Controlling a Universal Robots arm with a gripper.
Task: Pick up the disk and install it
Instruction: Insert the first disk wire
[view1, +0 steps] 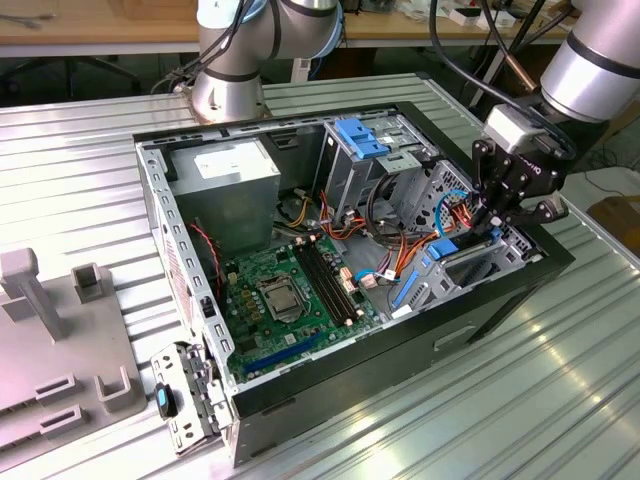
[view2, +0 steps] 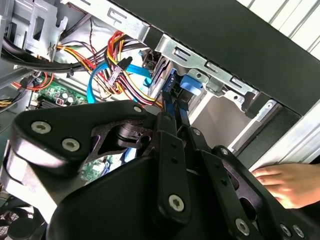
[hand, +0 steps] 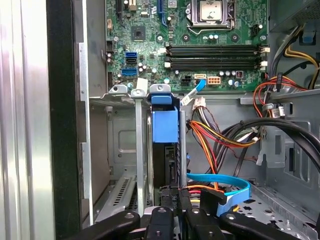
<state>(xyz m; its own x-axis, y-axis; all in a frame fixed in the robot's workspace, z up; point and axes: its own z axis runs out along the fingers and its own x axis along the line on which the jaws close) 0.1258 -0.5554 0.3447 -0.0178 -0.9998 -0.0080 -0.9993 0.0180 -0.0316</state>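
The disk (hand: 164, 126) stands on edge in the metal drive bay (hand: 120, 145) at the case's front corner, its blue carrier end toward the motherboard and its dark body running back to my fingers. In the exterior view my gripper (view1: 489, 226) hangs over the case's right end, just above the disk's blue rail (view1: 447, 251). The second wrist view has my black fingers (view2: 166, 131) pinched together on the disk's thin edge (view2: 171, 92) at the bay mouth. My gripper (hand: 173, 202) is shut on the disk.
The open computer case (view1: 480, 300) lies on a ribbed metal table. Inside are the green motherboard (view1: 285, 295), a power supply (view1: 225, 165), a light-blue latch plate (view1: 360, 137) and orange, red and blue cables (hand: 220, 137) beside the bay. A person's hand (view2: 285, 184) rests by the case.
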